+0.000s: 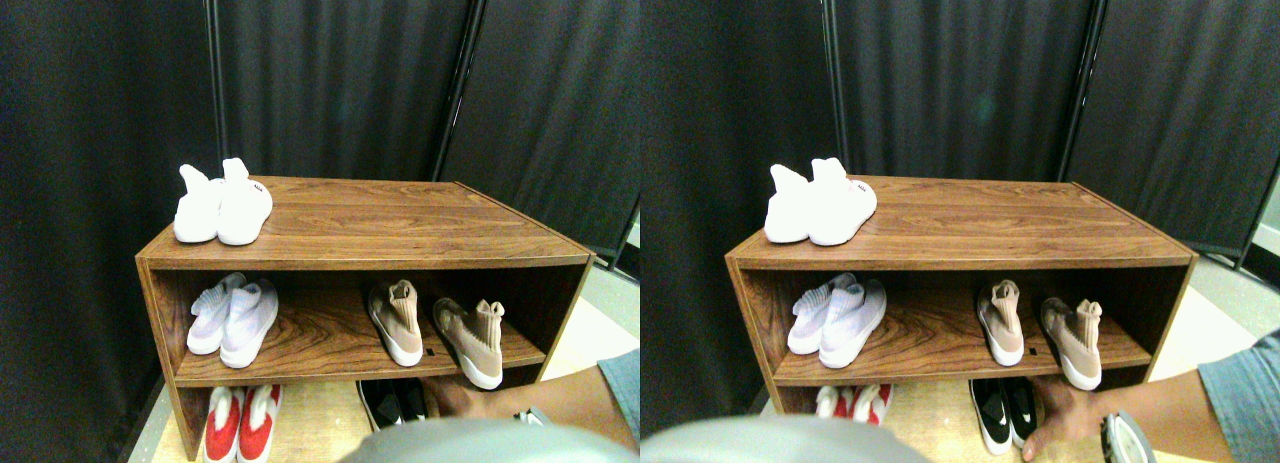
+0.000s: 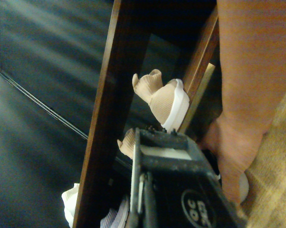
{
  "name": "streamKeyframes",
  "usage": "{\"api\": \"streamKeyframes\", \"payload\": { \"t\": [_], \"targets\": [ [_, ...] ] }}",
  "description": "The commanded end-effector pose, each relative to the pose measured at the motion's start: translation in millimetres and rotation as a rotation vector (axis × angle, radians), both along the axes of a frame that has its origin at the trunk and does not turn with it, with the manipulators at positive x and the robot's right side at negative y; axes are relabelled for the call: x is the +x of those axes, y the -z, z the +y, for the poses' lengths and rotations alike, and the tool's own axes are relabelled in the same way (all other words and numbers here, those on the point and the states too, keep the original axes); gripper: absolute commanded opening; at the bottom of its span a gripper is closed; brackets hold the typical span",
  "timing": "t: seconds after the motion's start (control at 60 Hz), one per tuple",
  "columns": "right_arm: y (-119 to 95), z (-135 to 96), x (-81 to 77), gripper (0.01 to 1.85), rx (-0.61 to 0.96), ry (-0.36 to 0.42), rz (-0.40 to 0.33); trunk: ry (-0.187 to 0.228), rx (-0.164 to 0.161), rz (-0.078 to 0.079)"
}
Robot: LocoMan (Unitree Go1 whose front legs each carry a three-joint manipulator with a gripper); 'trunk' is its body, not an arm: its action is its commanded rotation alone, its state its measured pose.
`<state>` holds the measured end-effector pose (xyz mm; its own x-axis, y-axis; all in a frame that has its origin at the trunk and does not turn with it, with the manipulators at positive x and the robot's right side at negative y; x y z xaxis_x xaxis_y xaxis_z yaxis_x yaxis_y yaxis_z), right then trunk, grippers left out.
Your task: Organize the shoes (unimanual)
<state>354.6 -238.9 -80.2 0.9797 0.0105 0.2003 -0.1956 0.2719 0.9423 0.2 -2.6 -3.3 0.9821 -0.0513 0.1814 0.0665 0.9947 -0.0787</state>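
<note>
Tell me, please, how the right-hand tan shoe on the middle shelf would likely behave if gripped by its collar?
The tan shoe looks knit, so its ribbed collar would probably crumple and flop. The white sole looks stiffer, so the shoe may dangle heel-up. It seems light. Its heel overhangs the shelf edge, so a push might tip it off.

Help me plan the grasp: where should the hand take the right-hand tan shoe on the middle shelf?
Grip the tall ribbed collar of the right tan shoe, coming from the shelf's open front. The shoe lies angled near the front edge, and its collar stands up clear of the neighbouring tan shoe.
</note>
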Motion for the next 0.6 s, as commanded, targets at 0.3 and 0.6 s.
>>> {"api": "streamKeyframes", "payload": {
  "t": [0.3, 0.6],
  "targets": [
    [-4.7, -1.2, 4.6, 0.06, -0.011, -0.014, -0.033, 0.001, -0.008, 0.010],
    [-5.2, -1.0, 8.6, 0.06, -0.005, -0.023, -0.028, 0.001, -0.009, 0.019]
  ]
}}
